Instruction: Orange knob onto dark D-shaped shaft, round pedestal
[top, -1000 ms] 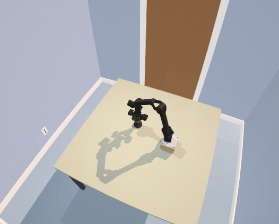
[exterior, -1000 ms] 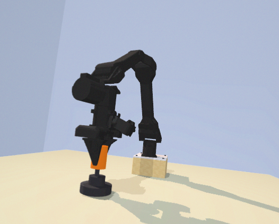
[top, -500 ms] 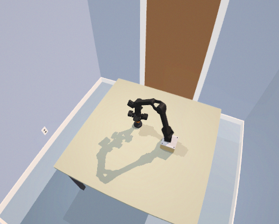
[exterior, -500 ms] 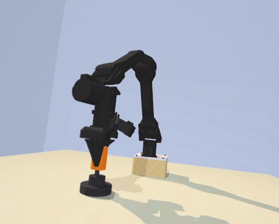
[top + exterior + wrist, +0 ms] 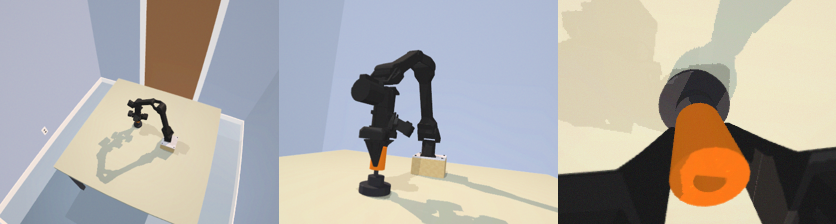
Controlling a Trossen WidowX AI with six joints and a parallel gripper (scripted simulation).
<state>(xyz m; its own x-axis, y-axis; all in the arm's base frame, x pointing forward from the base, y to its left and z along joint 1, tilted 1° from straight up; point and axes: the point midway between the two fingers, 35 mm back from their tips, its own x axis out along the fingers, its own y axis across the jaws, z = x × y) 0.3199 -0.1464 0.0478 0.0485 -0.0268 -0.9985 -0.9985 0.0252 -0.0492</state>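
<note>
The orange knob [image 5: 138, 122] [image 5: 382, 162] [image 5: 698, 132] was held upright over the round pedestal [image 5: 137, 125] [image 5: 374, 188] [image 5: 669, 106], which stood on the tabletop [image 5: 185, 172] [image 5: 319, 186] [image 5: 588, 152]. The hand [image 5: 137, 119] [image 5: 376, 165] [image 5: 699, 129] was pointed downward and was partly open, its fingers closed against the sides of the knob. By this grip, it was judged, the knob was meant to be kept in line with the shaft while being turned or pressed from above.

A short length of the dark shaft [image 5: 376, 172] was left exposed between the knob's lower rim and the pedestal's raised collar [image 5: 375, 180], so the knob had not been seated. Whether the shaft's tip had entered the hole could not be told. In the wrist view a D-shaped opening [image 5: 709, 183] was shown in the knob's near end; the shaft's flat was not shown.

The step in hand was judged to be the search for the matching angle. Small turns under light downward pressure seemed called for, since hard pressing with the flats mismatched could have made the knob tilt or slip in the grip. Release was best left until the pedestal had been reached.
</note>
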